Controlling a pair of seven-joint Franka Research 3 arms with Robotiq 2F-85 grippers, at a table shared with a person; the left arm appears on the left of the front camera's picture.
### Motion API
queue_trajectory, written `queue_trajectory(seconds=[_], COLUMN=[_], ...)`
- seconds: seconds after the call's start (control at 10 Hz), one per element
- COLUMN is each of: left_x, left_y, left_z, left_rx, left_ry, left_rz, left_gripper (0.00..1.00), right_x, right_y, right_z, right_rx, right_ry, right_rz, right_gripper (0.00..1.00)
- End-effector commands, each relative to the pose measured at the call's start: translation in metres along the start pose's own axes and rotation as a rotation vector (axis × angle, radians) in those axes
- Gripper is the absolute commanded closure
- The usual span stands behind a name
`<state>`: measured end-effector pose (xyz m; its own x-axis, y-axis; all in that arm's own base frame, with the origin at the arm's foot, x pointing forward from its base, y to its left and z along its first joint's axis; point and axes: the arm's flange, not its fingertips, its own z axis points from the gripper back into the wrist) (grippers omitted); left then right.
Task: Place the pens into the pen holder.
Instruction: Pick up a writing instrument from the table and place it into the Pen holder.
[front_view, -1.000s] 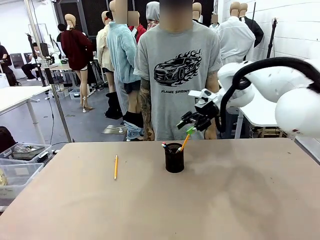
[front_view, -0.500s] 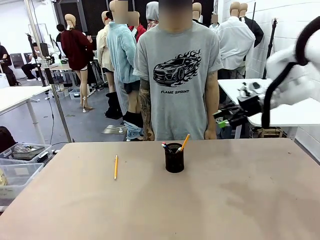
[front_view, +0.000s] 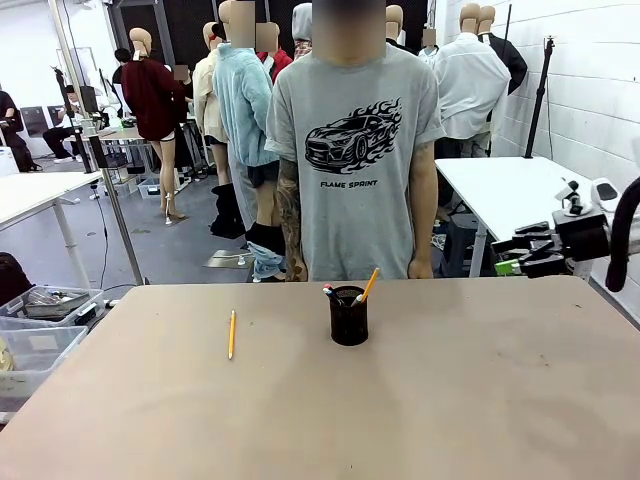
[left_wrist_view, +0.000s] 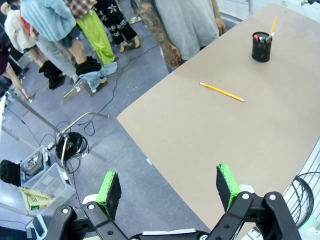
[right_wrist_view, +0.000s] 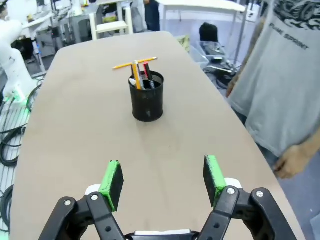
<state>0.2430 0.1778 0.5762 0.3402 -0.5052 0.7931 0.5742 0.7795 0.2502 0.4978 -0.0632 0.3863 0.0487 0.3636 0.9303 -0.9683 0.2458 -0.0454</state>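
The black mesh pen holder (front_view: 349, 316) stands at the middle of the table's far side. A yellow pencil (front_view: 368, 284) leans out of it beside a dark pen with a red end (front_view: 328, 291). Another yellow pencil (front_view: 231, 334) lies flat on the table to the holder's left. My right gripper (front_view: 503, 252) hovers open and empty at the far right, well away from the holder. Its wrist view puts the holder (right_wrist_view: 147, 97) ahead of the open gripper (right_wrist_view: 163, 175). My left gripper (left_wrist_view: 169, 182) is open, high off the table's corner, far from the loose pencil (left_wrist_view: 222, 91) and the holder (left_wrist_view: 261, 47).
A person in a grey T-shirt (front_view: 353, 150) stands at the far edge just behind the holder, one hand (right_wrist_view: 295, 160) hanging near the table edge. Plastic bins (front_view: 35, 335) sit on the floor at the left. The brown tabletop (front_view: 400, 400) is bare in front.
My right gripper, which was over the holder with the pencil between its pads, has let it go and swung away to the far right. The pencil now rests in the holder.
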Motion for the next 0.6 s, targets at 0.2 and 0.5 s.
queue_trajectory(seconds=[0.2, 0.5], left_x=[0.000, 0.000], left_y=[0.001, 0.001], left_z=[-0.001, -0.001], left_rx=[0.002, 0.002], left_ry=[-0.006, -0.006], left_rz=[0.001, 0.001], left_gripper=[0.00, 0.00], right_x=[-0.003, -0.003], right_y=[-0.002, -0.002], right_z=[0.007, 0.007], right_rx=[-0.026, -0.026], right_ry=[-0.012, -0.012], right_rz=[-0.006, -0.006], right_gripper=[0.19, 0.19])
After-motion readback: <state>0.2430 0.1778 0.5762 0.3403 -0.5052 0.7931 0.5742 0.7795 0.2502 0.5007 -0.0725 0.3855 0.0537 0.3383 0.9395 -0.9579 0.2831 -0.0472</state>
